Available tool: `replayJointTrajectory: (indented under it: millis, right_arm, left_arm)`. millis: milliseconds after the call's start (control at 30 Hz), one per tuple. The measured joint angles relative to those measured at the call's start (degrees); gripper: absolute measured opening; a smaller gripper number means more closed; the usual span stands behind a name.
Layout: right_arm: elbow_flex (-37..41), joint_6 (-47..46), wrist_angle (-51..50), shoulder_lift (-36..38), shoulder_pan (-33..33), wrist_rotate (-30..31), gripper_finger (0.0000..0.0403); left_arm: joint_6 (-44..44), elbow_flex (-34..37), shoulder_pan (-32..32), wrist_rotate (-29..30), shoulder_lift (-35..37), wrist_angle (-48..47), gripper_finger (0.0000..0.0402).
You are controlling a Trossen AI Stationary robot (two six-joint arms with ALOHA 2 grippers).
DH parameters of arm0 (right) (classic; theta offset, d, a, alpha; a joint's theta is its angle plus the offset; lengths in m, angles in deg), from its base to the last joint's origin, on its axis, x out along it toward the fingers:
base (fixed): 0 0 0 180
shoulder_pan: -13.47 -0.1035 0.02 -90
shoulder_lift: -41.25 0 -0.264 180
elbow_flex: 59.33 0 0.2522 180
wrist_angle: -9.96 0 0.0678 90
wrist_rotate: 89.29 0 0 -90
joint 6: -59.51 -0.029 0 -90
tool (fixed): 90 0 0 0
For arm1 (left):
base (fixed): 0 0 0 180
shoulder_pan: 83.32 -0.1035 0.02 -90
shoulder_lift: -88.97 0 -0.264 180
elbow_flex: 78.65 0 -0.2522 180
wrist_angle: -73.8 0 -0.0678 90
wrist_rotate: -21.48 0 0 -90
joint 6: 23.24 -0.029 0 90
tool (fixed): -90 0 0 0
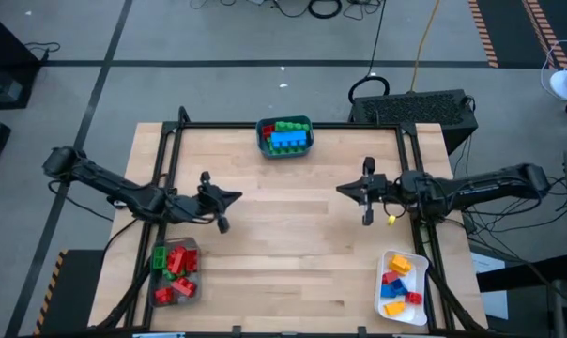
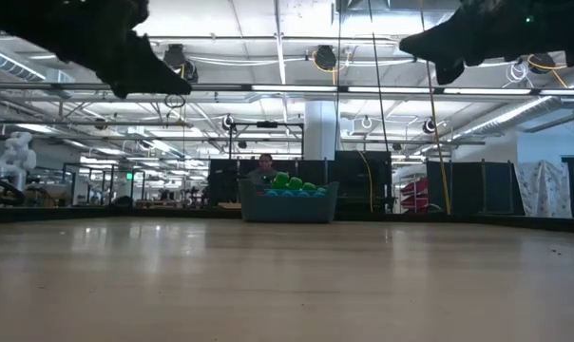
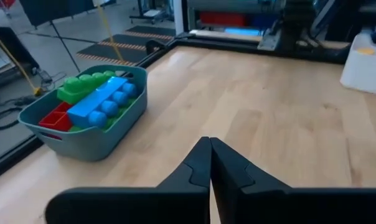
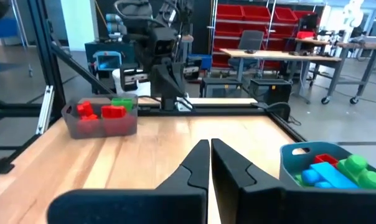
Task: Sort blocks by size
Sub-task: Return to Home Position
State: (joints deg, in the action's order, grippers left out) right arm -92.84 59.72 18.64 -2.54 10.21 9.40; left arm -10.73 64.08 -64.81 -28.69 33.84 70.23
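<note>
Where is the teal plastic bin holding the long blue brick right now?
In the high view, the teal plastic bin sits at the middle of the table's top edge, midway between the left gripper and the right gripper.

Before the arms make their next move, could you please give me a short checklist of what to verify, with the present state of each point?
1. Nothing held in the left gripper: ok, it is shut on nothing, raised over the table's left half.
2. Nothing held in the right gripper: ok, it is shut on nothing, raised over the right half.
3. Nothing loose on the middle of the table: ok, none visible.
4. Yellow speck beside the right arm: cannot tell whether it is a block or a cable.
5. The blocks lie inside containers: ok, in the teal bin, the clear box and the white tray.
</note>
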Motion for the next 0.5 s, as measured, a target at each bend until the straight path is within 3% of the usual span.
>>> replayJointTrajectory:
  millis: [300,500]
  right_arm:
    - [0.0,0.0,-7.7,6.6,0.0,0.2,0.0000]
    - [1.9,-0.6,-5.9,8.4,0.0,0.2,0.0000]
  left_arm:
    - [-1.2,11.3,-0.3,-4.0,12.5,5.8,0.0005]
    - [-3.5,17.7,-1.7,-12.6,16.8,8.9,0.0006]
